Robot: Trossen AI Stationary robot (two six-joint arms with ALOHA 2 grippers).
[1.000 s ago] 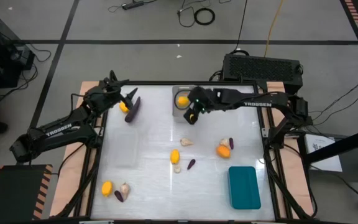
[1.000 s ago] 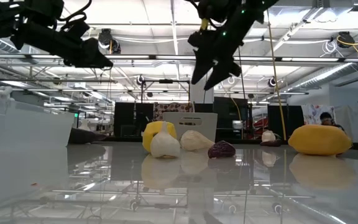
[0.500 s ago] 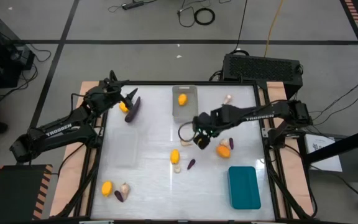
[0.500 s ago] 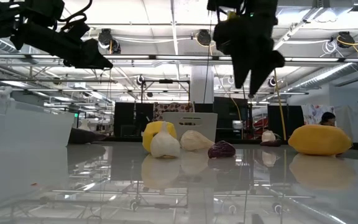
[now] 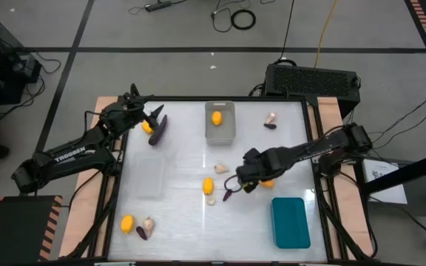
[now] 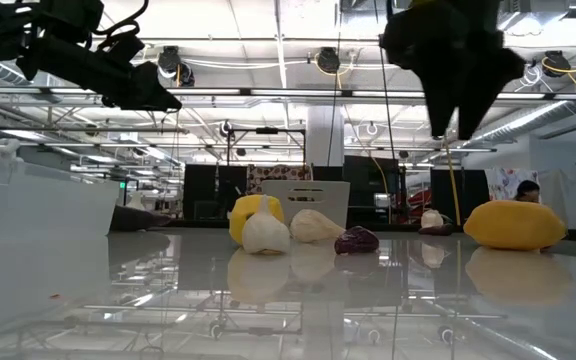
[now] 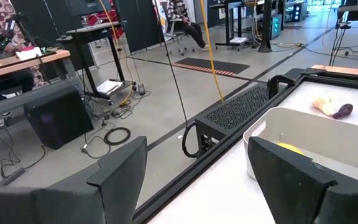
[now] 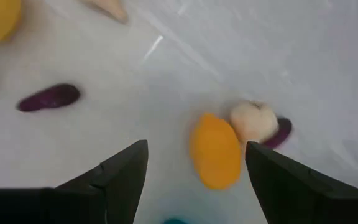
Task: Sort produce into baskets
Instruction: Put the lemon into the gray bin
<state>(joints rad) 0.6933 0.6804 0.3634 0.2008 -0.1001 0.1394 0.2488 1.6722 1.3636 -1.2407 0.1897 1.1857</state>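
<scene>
Mid-bench, right gripper (image 5: 237, 183) hovers jaws open beside a purple eggplant piece (image 5: 228, 196) and an orange fruit (image 5: 266, 179); left gripper (image 5: 152, 118) waits far-left, empty, jaws open.

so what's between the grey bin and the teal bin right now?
In the high view, the right gripper hangs open between the grey bin and teal bin, over an orange fruit, beside a garlic bulb.

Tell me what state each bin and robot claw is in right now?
Grey bin: upright, holding one yellow fruit.
Clear bin: upright, nothing visible inside.
Teal bin: upright, nothing visible inside.
Left gripper: open, holding nothing, over the table's far left.
Right gripper: open, holding nothing, above an orange fruit.
</scene>
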